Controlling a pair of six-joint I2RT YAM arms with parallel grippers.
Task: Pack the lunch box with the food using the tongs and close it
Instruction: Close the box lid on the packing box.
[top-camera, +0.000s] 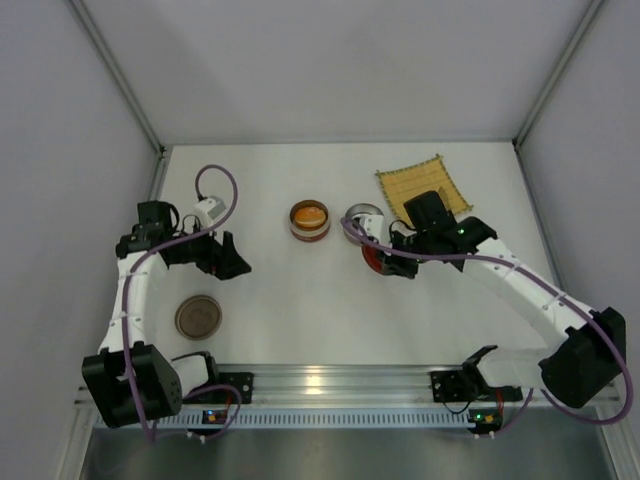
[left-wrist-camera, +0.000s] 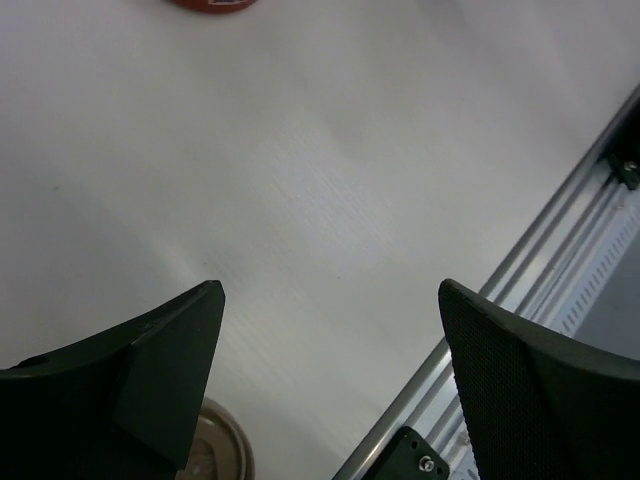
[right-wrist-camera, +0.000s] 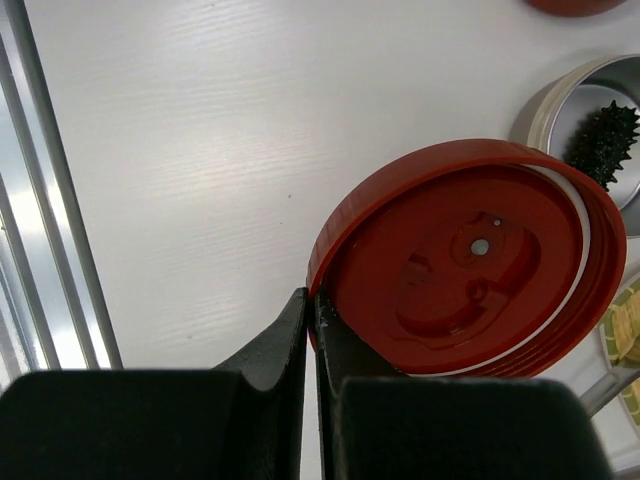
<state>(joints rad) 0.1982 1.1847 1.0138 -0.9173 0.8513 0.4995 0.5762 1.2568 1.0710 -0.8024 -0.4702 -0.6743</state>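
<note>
1. Spreading under everything is a white tabletop (top-camera: 300, 320) with a faint grain. It is boxed in by pale grey walls (top-camera: 330, 60), with metal posts (top-camera: 115, 75) at the far corners and a ribbed aluminium rail (top-camera: 340, 380) along the near edge.
2. A yellow woven mat (top-camera: 410, 185) lies at the far right, its near corner covered by the right arm.
3. The bun (top-camera: 310, 213) sits in a red-banded tin (top-camera: 310, 233) mid-tabletop. Just to its right, and apart from it, a steel tin (right-wrist-camera: 545, 110) holds the spiky dark piece (right-wrist-camera: 603, 140).
4. The right end effector (right-wrist-camera: 311, 305) is pinched shut on the rim of a red lid (right-wrist-camera: 470, 260), just near of the steel tin. The lid's hollow inner side faces the wrist camera.
5. The left end effector (left-wrist-camera: 330, 370) stands wide and empty over bare tabletop at the left. A brown lid (top-camera: 198, 316) lies flat between it and the rail.
6. From above, the right wrist hides most of the red lid, so I cannot tell whether it touches the tabletop.
7. In the left wrist view, a red shape (left-wrist-camera: 210, 3) is cut off at the top edge and cannot be identified. The brown lid shows there only as a sliver.
8. In the right wrist view, a grey strip (right-wrist-camera: 605, 392) beside the mat runs out of frame, showing too little to identify.
</note>
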